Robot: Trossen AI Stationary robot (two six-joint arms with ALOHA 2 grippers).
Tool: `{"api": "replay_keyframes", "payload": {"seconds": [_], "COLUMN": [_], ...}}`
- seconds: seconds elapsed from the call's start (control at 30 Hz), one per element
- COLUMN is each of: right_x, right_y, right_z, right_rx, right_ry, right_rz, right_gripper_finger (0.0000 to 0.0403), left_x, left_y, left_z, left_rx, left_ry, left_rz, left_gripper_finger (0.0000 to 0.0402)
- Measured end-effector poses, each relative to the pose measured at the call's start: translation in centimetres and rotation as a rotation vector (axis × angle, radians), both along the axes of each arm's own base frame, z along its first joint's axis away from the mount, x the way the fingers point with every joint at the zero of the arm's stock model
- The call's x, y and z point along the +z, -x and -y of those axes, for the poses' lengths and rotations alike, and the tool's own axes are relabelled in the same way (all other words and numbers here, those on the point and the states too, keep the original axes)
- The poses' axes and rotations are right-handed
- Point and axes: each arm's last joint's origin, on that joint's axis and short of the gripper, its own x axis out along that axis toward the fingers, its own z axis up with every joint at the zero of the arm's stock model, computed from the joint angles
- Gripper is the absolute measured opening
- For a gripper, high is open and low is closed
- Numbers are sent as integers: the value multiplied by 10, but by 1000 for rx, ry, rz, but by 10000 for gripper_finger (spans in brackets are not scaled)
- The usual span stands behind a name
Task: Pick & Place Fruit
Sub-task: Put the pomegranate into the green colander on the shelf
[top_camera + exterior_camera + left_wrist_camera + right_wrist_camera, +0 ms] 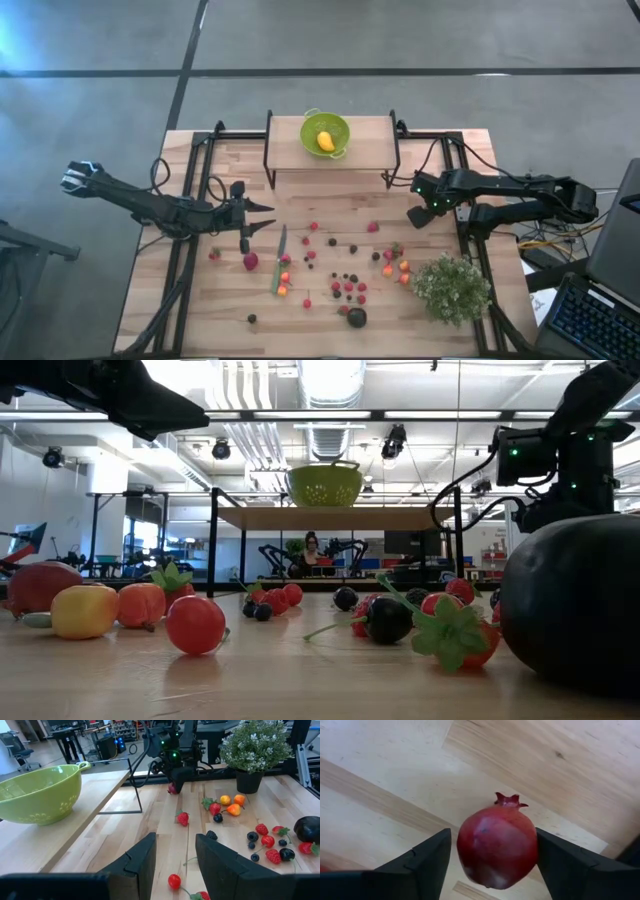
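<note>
Many small fruit pieces [340,270], red, dark and orange, lie scattered on the wooden table, with a big dark round one [356,317] near the near edge. My right gripper [413,217] hangs over the table's right-centre, closing on a red pomegranate [497,847], which the gripper hides in the high view. My left gripper [265,218] hovers open over the left half, pointing toward the table's right, above a red fruit [250,261]. A yellow fruit [326,140] lies in the green bowl [325,133]. My right gripper has the pomegranate between its two fingers [427,857], one on each side of its round body [465,845]. The fingers come from above, pointing down. The crown [507,799] points sideways, clear of both fingers. In the left wrist view the pomegranate [173,789] is below the gripper, close to the table; whether it touches the wood, I cannot tell.
The green bowl stands on a raised shelf [370,150] at the far edge. A green-handled knife [279,262] lies left of centre among the fruit. A bushy pale-green plant [452,288] stands at the near right corner. Some small fruit lies between the two grippers.
</note>
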Motion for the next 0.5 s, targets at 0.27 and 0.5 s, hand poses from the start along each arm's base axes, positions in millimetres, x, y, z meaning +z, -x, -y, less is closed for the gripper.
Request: {"api": "replay_keyframes", "payload": {"seconds": [0.27,0.5], "right_x": [0,0], "right_y": [0,0], "right_z": [0,0], "right_rx": [-4,-3], "right_ry": [-1,-5], "right_rz": [-1,0], "right_gripper_finger": [213,219], "left_x": [0,0], "left_y": [0,0], "left_z": [0,0], "left_rx": [0,0], "left_ry": [0,0], "left_rz": [0,0], "left_gripper_finger": [145,145]}}
